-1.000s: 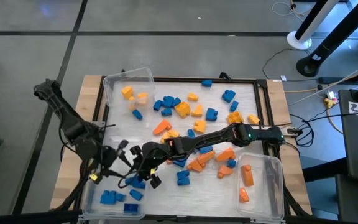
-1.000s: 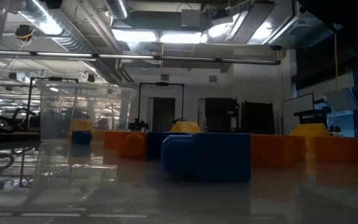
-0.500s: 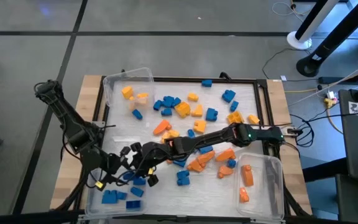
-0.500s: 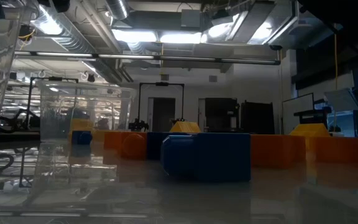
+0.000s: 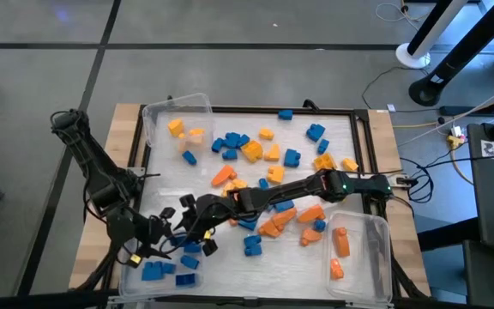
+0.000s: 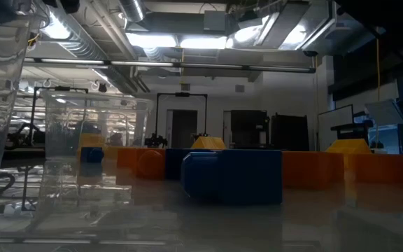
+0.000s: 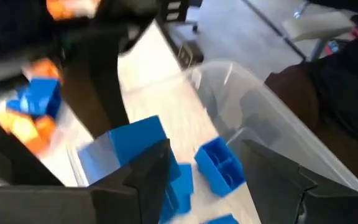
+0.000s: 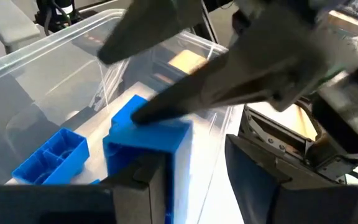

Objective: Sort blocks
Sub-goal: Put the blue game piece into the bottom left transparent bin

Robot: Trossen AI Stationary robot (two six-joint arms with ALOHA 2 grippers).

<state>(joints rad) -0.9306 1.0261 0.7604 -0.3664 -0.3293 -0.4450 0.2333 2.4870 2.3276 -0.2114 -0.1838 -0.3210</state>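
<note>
Right end effector (image 5: pixel 197 233) reaches the clear plastic bin (image 5: pixel 127 275) at near left, fingers parted beside a small blue studded brick (image 8: pixel 145 134); keep clear of your left end effector (image 5: pixel 157 230), spread wide.

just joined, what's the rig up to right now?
Sorting toy blocks by colour. Both grippers sit at the bin of blue blocks at the table's near-left corner: the left gripper, jaws open, is over it, with the right gripper reaching across beside it. Orange blocks are already in the near-right bin; many mixed blocks are unsorted mid-table.
</note>
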